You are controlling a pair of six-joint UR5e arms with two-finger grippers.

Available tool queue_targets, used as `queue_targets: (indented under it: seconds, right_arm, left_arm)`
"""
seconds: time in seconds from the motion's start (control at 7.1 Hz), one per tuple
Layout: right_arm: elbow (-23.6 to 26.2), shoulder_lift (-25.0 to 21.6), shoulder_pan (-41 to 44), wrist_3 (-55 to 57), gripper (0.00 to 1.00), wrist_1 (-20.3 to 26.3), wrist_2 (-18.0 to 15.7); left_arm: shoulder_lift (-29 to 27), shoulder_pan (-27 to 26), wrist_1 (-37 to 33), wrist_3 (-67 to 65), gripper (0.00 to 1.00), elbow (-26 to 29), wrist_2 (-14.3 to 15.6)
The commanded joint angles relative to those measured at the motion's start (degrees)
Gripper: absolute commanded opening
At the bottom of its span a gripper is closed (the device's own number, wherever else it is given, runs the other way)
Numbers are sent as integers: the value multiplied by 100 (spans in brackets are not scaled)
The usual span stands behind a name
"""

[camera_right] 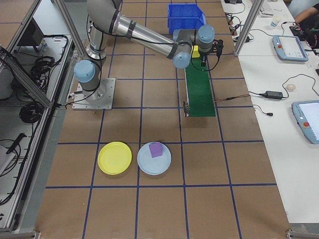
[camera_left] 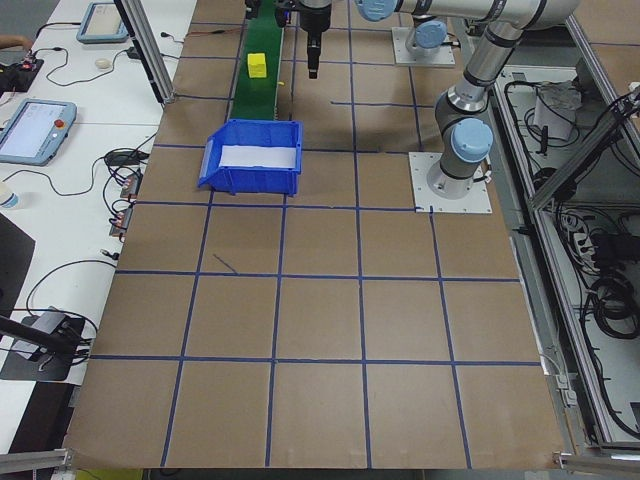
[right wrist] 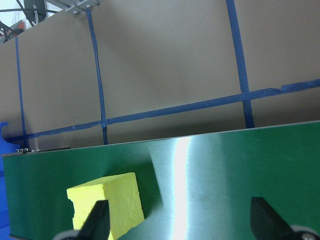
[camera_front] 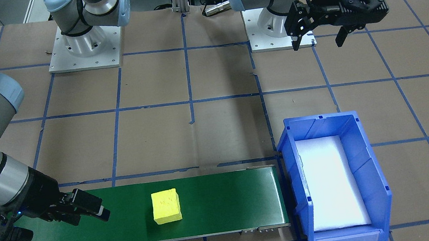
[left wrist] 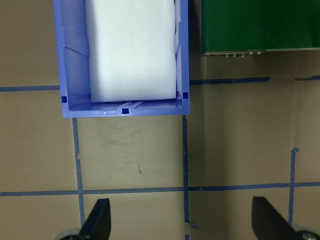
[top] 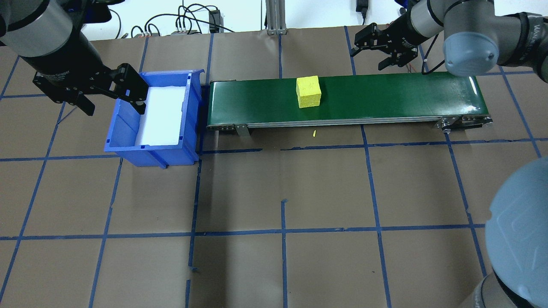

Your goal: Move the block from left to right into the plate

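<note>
A yellow block [camera_front: 166, 206] [top: 308, 91] [right wrist: 107, 205] lies near the middle of the green conveyor belt [camera_front: 225, 202] [top: 385, 94]. My right gripper [camera_front: 52, 225] [top: 368, 59] [right wrist: 180, 225] hovers open over the belt's middle, apart from the block. Far from the belt, my left gripper [camera_front: 318, 40] [top: 112, 105] [left wrist: 180, 225] is open and empty, above the table beside the blue bin [top: 124, 128]. The exterior right view shows a yellow plate [camera_right: 114, 158] and a light blue plate [camera_right: 147, 168] on the table; a purple block [camera_right: 156, 149] rests on the blue one.
The blue bin [camera_front: 375, 174] [left wrist: 70, 75], lined with white foam, stands at the belt's end. Both arm bases [camera_front: 85, 50] [camera_front: 279, 29] are bolted to the table. Tablets and cables lie on side desks [camera_right: 294, 50].
</note>
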Motion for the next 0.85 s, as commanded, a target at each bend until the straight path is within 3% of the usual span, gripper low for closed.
queue_targets:
  seconds: [0.0,0.7]
  right_arm:
    - [234,36,33,-6,100,48,75]
    - [359,44,130,-15,100,48,40]
  left_arm:
    - [-9,9,-5,6,100,-1,-10]
    - [-9,9,-22,-3,100,-1,-10]
